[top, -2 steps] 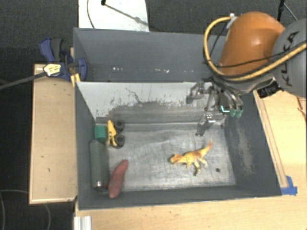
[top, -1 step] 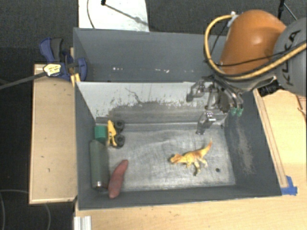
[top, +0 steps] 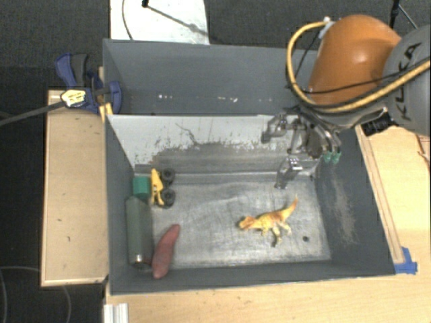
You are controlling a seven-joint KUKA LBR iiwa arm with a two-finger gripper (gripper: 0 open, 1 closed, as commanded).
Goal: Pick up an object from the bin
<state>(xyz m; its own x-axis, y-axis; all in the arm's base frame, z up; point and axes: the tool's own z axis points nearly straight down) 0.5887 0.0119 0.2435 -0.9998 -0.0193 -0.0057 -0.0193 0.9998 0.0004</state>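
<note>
My gripper [top: 289, 173] hangs at the back right of the bin, above the floor, its metal fingertips pointing down with nothing between them. An orange and yellow toy dinosaur [top: 269, 221] lies on the bin floor just in front of and below the gripper, head to the left, tail up toward the right.
Along the bin's left wall lie a dark green cylinder with a green cap [top: 139, 224], a reddish-brown sausage-shaped piece [top: 165, 250] and a small yellow toy vehicle with black wheels [top: 161, 188]. The arm with its orange cover reaches in from the upper right.
</note>
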